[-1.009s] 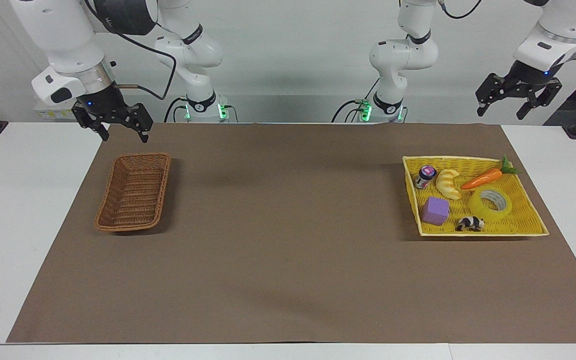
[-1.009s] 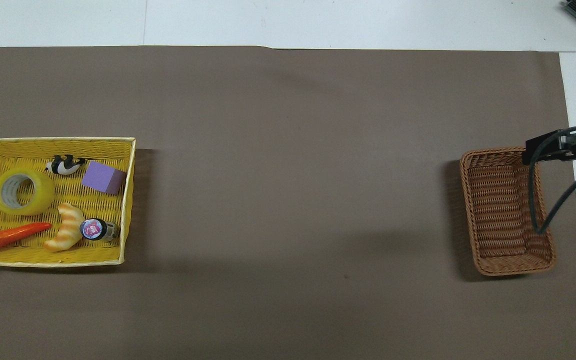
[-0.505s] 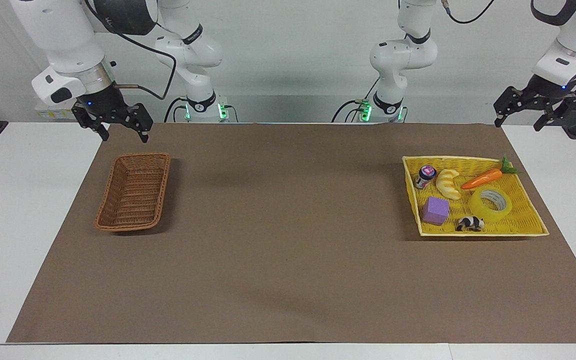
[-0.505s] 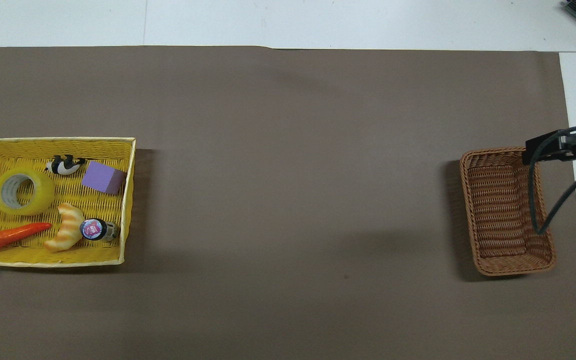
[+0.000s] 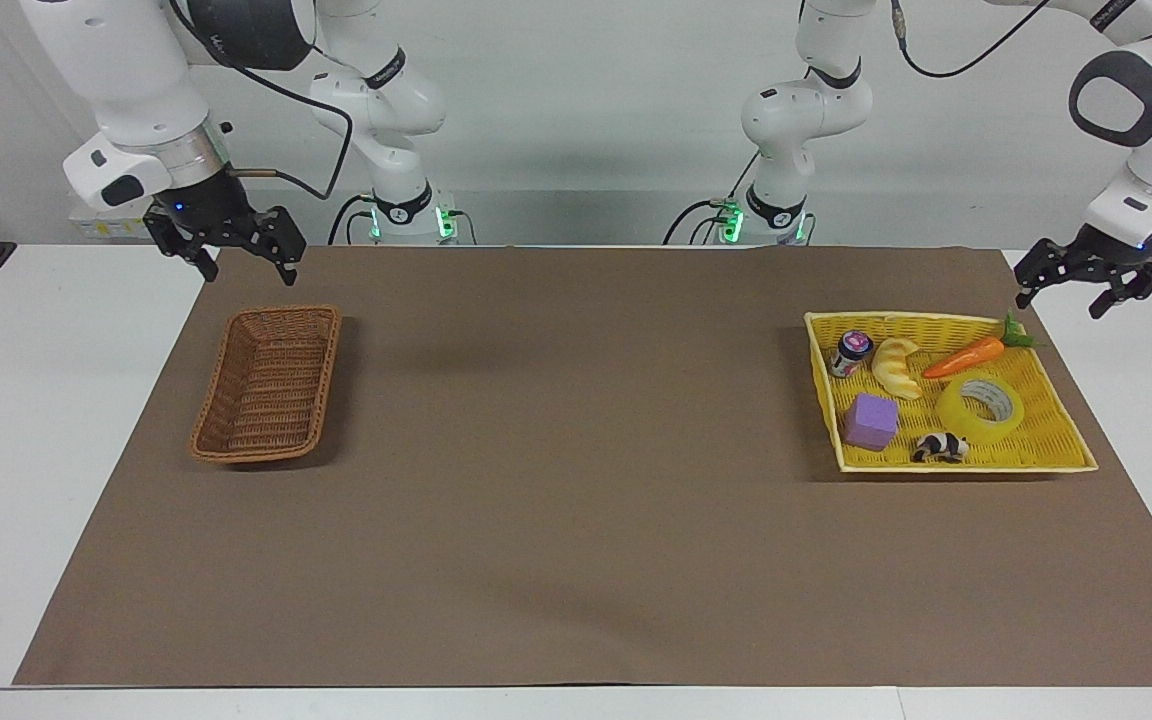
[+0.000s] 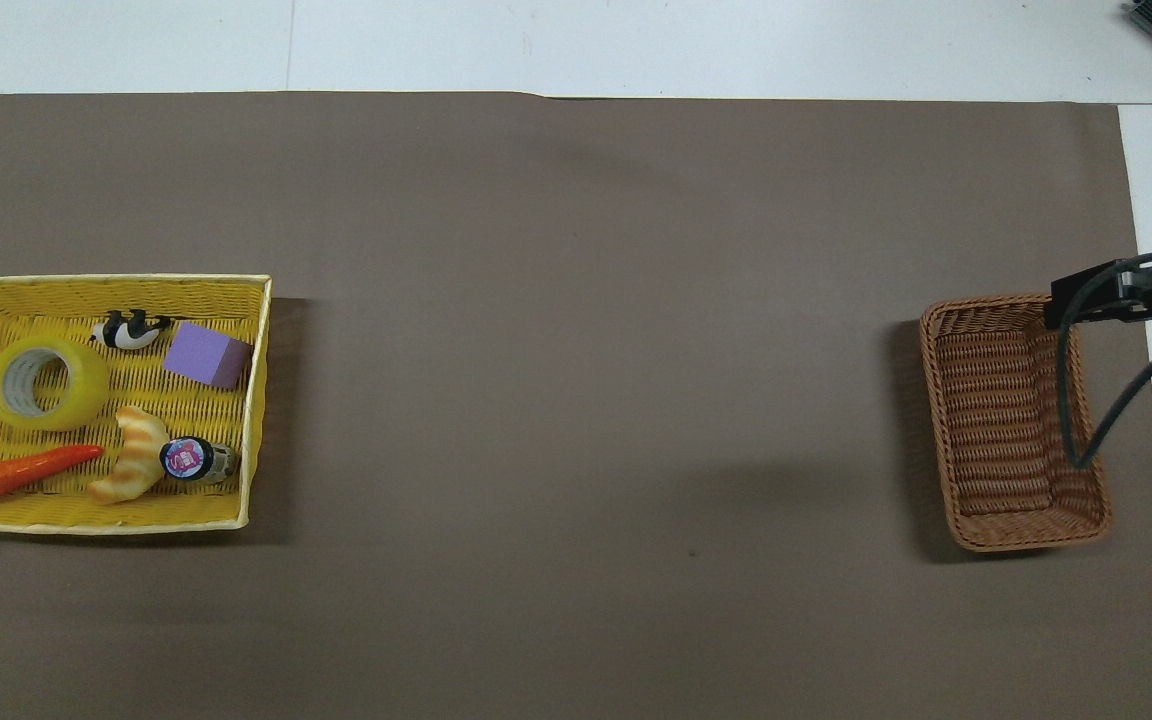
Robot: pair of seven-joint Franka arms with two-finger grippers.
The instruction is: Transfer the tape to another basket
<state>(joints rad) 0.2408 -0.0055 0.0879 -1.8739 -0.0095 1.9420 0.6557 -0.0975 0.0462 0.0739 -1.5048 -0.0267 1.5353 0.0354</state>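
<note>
Your tape (image 5: 981,402) lies in the tray (image 5: 1062,462); left gripper (image 5: 1076,282), jaws spread, hangs beside it to grab, right gripper (image 5: 239,246), spread too, waits by the basket (image 5: 271,383).

The tape (image 5: 980,405) lay in the tray (image 5: 1056,462) at the left arm's end of the table, beside the panda figure (image 5: 940,447) and farther from the robots than the carrot (image 5: 966,357). The basket (image 5: 269,383) stood at the right arm's end, well apart.
</note>
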